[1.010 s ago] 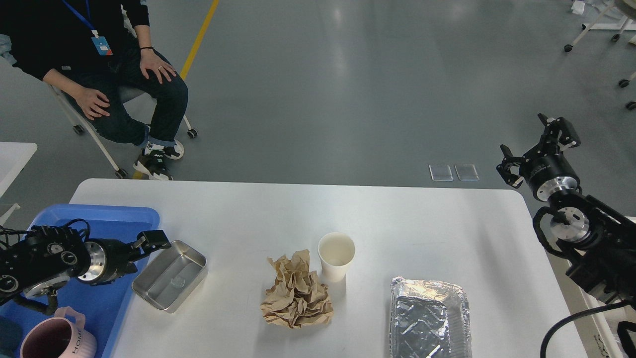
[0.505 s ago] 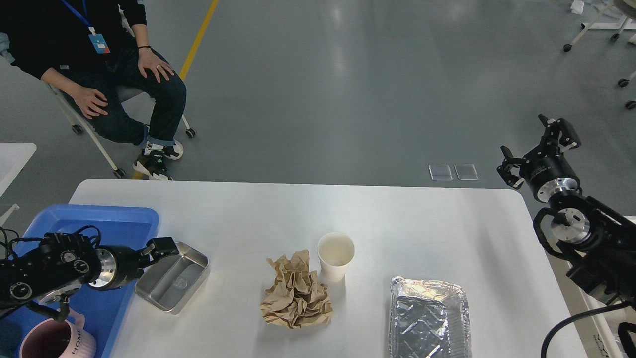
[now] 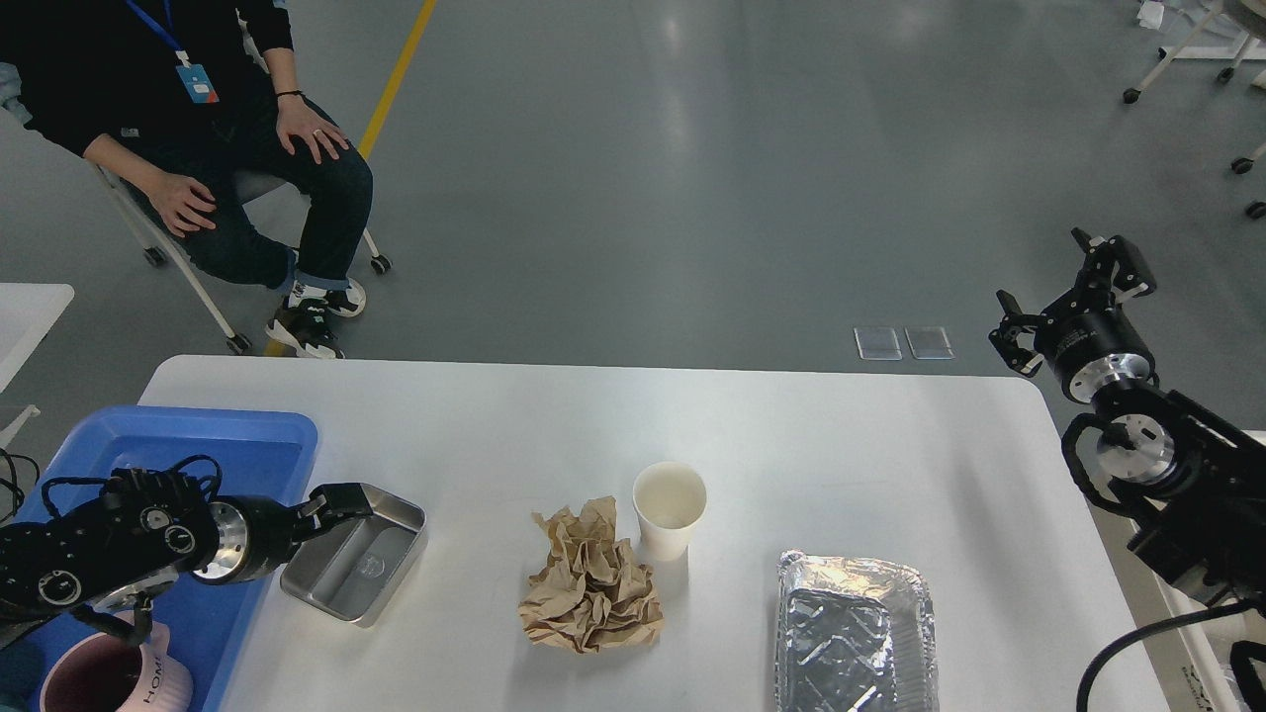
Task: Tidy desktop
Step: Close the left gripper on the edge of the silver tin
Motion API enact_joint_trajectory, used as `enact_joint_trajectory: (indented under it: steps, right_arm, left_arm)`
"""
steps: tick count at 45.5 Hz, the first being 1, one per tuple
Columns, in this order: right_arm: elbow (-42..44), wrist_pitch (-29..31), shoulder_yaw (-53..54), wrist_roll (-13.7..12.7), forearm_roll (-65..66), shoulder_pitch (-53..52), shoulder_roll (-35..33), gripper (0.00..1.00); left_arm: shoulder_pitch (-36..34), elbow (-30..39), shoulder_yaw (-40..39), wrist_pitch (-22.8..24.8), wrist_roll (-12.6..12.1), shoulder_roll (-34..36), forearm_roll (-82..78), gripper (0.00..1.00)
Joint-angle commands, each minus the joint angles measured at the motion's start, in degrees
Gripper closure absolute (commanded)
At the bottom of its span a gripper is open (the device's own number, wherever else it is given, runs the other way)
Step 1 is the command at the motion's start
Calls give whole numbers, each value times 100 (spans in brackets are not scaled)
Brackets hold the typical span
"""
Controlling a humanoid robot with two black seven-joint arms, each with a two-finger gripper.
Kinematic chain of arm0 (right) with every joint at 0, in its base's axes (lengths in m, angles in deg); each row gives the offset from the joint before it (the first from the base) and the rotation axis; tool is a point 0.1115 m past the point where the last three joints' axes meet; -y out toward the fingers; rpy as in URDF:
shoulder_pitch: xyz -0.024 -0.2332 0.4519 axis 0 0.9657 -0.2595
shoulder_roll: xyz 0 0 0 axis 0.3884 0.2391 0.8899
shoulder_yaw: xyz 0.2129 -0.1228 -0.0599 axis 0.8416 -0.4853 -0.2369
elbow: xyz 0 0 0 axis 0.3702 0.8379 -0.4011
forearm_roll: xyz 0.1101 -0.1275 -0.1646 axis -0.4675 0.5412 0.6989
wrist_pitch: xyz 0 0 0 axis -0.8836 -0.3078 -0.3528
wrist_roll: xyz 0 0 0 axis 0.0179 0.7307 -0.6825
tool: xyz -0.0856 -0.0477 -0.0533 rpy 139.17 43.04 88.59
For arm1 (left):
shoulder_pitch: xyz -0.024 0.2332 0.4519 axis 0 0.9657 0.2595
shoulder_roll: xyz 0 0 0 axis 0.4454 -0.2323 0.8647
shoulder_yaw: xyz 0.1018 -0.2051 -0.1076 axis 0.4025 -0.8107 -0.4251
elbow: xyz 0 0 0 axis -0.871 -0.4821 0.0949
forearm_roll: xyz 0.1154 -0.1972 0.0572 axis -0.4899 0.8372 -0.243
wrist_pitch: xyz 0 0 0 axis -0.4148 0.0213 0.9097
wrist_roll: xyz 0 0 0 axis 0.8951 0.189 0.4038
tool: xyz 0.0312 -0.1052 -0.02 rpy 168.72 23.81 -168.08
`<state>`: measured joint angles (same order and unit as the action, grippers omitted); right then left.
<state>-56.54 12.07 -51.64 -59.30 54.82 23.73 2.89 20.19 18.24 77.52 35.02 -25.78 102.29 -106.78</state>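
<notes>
Grey floor is seen behind one white desk [image 3: 841, 455] filling the lower view. On it are counted one steel tin [image 3: 356, 567], one crumpled brown paper [image 3: 591, 583], one paper cup [image 3: 670, 509], one foil tray [image 3: 856, 633]. One blue tray [image 3: 252, 440] holds one pink mug [image 3: 109, 677]. Left claw [image 3: 336, 499] sits at the tin's rim, grip cannot be told; right claw [image 3: 1073, 287] is held spread, off the desk.
</notes>
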Motion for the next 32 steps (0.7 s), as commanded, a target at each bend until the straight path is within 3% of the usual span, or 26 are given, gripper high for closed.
enact_joint_trajectory:
  steps: [1,14,32]
  right_arm:
    - [0,-1,0,0,-3,0,5,0]
    - [0,-1,0,0,-3,0,-4,0]
    - [9,-1,0,0,6,0,-13,0]
  left_arm:
    - [-23,18,-2,31,13,99,-70,13]
    - [-41,18,-2,40,74,160,-405,32]
    - [-85,18,-46,67,-14,81,-379,40]
